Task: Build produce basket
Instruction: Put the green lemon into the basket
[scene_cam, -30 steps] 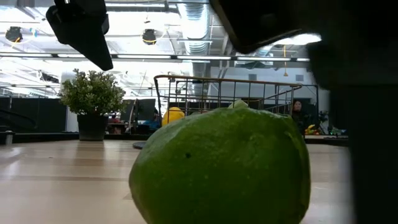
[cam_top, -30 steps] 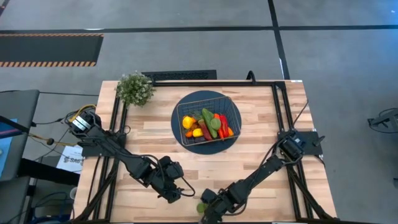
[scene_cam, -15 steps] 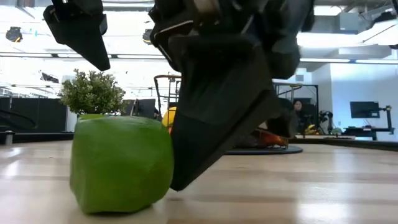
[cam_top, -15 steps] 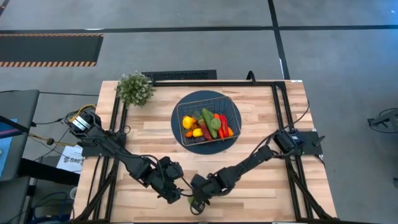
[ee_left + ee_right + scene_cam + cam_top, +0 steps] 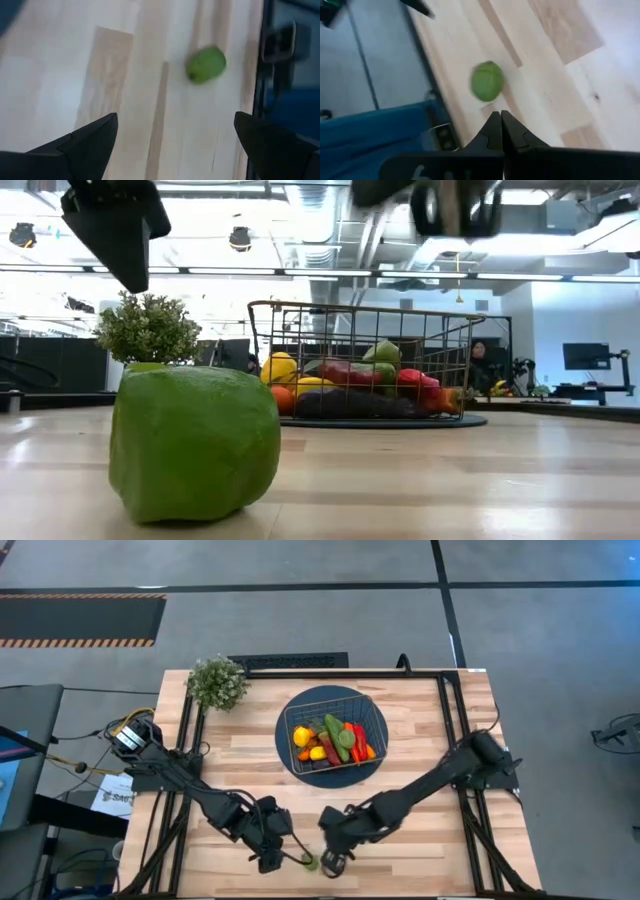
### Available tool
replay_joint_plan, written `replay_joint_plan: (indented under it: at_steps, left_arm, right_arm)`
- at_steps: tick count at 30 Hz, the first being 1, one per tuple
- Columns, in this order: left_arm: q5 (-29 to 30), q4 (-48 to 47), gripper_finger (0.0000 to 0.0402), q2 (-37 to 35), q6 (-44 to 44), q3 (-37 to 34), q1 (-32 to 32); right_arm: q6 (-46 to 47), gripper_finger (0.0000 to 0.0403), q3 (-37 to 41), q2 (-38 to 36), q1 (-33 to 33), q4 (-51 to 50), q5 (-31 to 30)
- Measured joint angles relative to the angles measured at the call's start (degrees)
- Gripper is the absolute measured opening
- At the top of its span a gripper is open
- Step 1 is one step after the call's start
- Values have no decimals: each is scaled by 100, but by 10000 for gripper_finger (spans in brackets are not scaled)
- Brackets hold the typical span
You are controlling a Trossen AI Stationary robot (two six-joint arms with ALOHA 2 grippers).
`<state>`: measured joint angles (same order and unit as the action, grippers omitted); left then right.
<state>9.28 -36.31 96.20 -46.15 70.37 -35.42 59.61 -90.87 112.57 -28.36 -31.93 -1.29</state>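
Since half a second ago my right gripper (image 5: 334, 862) has lifted and pulled back from the lime (image 5: 312, 862): then its dark fingers leaned against the fruit in the low view, now they are up at that picture's upper edge and the basket (image 5: 365, 360) behind shows unblocked. Over the full second the lime has travelled from the middle of the near edge toward my left arm, and it now sits at the same spot as half a second ago.

On the high view the lime lies on the wooden table (image 5: 420, 755) at its near edge, between my two grippers (left gripper (image 5: 272, 858) just beside it on one side, right one on the other), touching neither as far as I can see. Left fingers (image 5: 85, 142) stand spread wide, with the lime ahead of them, beyond the gap. Right fingers (image 5: 492, 132) are pressed together, empty, tips just short of the lime.

Remaining produce (image 5: 332, 740) sits in the basket, on the dark round disc (image 5: 300, 768) mid-table.
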Motion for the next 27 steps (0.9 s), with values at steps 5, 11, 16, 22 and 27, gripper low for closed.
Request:
replay_joint_plan:
  at_steps: [5, 11, 16, 22, 27]
  left_arm:
    - [-332, 195, 384, 0, 1040, 0, -23]
    - [-206, 989, 384, 4, 1906, 0, -28]
    - [142, 1361, 384, 46, 2486, 0, -33]
    - [524, 1507, 384, 47, 3151, 0, -11]
    - [957, 1771, 384, 157, 3211, -6, -11]
  right_arm:
    - [23, 1, -7, -875, -221, -377, -634]
    - [18, 1, -7, -1639, -567, -290, -1438]
    - [-149, 1, -7, -2010, -867, -175, -2074]
    - [-292, 1, -7, -2124, -1018, -191, -2383]
    - [-313, 1, -1, -2037, -1007, -240, -2431]
